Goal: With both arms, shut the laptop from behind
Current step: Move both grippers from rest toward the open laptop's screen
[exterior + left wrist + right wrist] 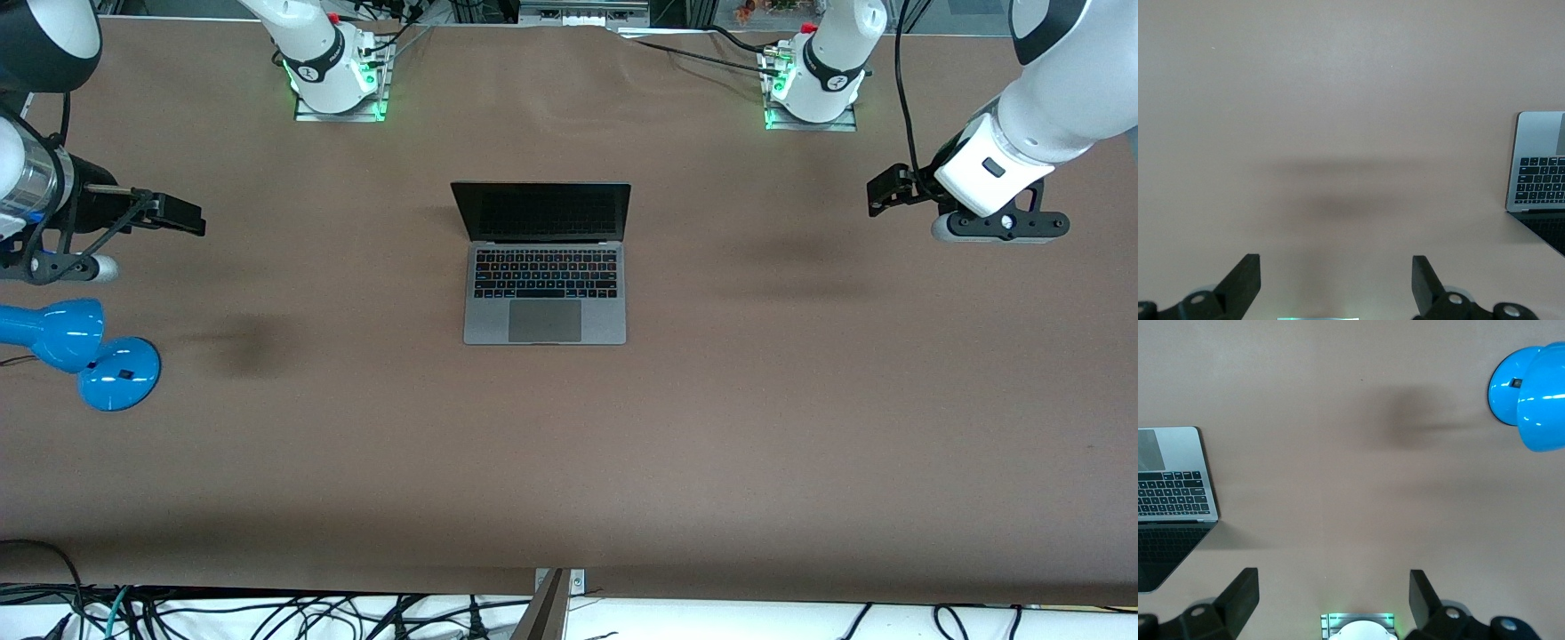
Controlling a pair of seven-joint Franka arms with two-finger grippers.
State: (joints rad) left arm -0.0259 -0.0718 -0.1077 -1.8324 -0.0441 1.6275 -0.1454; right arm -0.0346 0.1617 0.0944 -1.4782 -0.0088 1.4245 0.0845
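Note:
The laptop [544,307] lies open in the middle of the brown table [569,462], its dark screen upright and facing the front camera. My left gripper [880,194] hangs open over bare table toward the left arm's end, well apart from the laptop. My right gripper [197,218] hangs open over bare table toward the right arm's end, just as far off. In the left wrist view the open left gripper [1336,273] holds nothing, and a corner of the laptop [1538,143] shows at the edge. The right wrist view shows the empty right gripper [1333,590] and the laptop's corner [1178,450].
A blue desk lamp [98,356] lies on the table at the right arm's end, nearer the front camera than the right gripper; it also shows in the right wrist view as the lamp [1531,393]. The arm bases [338,80] stand along the table's edge by the robots.

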